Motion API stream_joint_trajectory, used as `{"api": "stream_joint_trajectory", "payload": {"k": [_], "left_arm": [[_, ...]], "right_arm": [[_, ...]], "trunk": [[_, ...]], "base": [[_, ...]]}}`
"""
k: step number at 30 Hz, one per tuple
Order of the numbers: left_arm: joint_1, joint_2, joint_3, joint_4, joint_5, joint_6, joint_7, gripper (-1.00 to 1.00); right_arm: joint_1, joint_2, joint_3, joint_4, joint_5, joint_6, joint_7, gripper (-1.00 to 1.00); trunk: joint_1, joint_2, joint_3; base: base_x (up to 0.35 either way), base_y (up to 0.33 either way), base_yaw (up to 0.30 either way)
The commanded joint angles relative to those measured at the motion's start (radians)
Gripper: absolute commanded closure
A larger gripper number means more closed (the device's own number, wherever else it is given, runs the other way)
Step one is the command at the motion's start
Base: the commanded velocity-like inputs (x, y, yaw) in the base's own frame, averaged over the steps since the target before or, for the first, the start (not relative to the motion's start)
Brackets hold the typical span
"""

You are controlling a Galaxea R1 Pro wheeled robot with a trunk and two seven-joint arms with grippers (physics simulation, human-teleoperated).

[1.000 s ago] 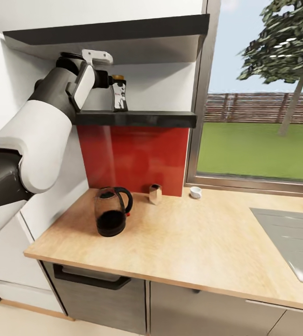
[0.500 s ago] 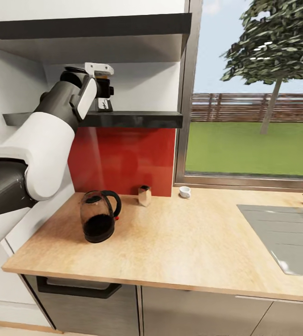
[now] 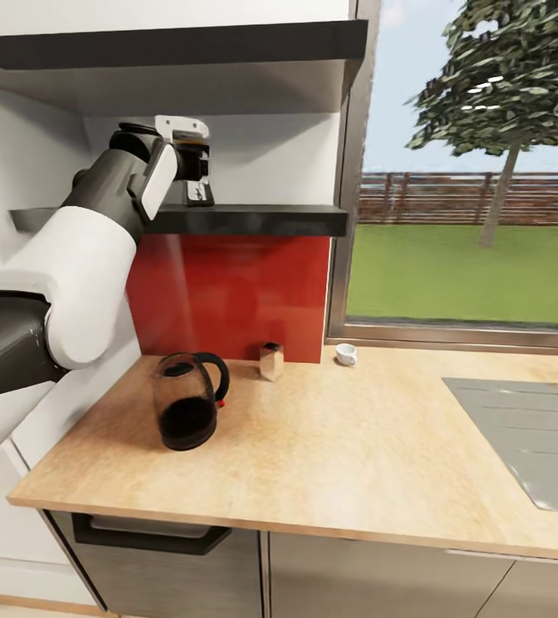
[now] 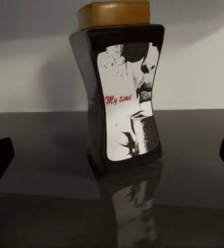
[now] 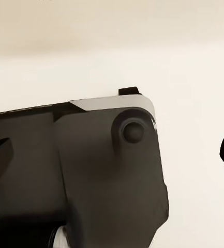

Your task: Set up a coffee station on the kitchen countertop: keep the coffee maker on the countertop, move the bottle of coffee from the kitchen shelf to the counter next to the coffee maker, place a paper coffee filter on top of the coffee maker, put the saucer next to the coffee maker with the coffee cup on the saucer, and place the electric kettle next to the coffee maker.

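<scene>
The left arm (image 3: pixel 81 257) has a glossy white rounded segment between dark grey ones; its wrist carries a white plate and a white bracket; the left gripper (image 4: pixel 112 155) has black fingertips; a dark grey housing (image 5: pixel 91 170), perhaps the robot's own, bears a round stud.

**Coffee jar up on the shelf, kettle and cup down on the bench**

The bottle of coffee (image 4: pixel 123 88) stands upright on the dark shelf, a waisted dark jar with a yellow lid and a white label reading "My time". Down below, the electric kettle (image 3: pixel 186 401) sits upright on the light wood-grain bench (image 3: pixel 339 455) toward its left end, clear glass, dark lower part, black handle turned to the right. The coffee cup (image 3: pixel 345 354), tiny and white, stands at the back of the bench under the window, well apart from the kettle.
</scene>
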Motion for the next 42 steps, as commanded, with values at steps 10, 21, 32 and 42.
{"api": "stream_joint_trajectory", "payload": {"k": [10,21,32,42], "left_arm": [[0.000,0.000,-0.002,-0.001,-0.011,0.005,0.000,-1.00],[0.000,0.000,-0.002,-0.001,-0.012,0.005,0.001,-1.00],[0.000,-0.001,-0.002,-0.001,-0.011,0.004,0.001,-1.00],[0.002,-0.001,-0.002,-0.001,-0.012,0.004,0.001,-1.00]], "right_arm": [[-0.001,0.001,-0.006,0.001,-0.005,-0.005,-0.001,-1.00],[-0.001,0.002,-0.006,0.001,-0.005,-0.005,-0.001,-1.00],[-0.001,0.002,-0.006,0.001,-0.005,-0.005,-0.001,-1.00],[-0.001,0.002,-0.006,0.001,-0.005,-0.005,-0.001,-1.00]], "trunk": [[0.001,-0.002,-0.002],[0.001,-0.002,-0.002],[0.001,-0.002,-0.002],[0.001,-0.002,-0.002]], "base": [[0.013,0.099,0.000],[0.100,0.001,0.000],[0.120,0.000,0.000],[0.073,-0.012,0.000]]}}
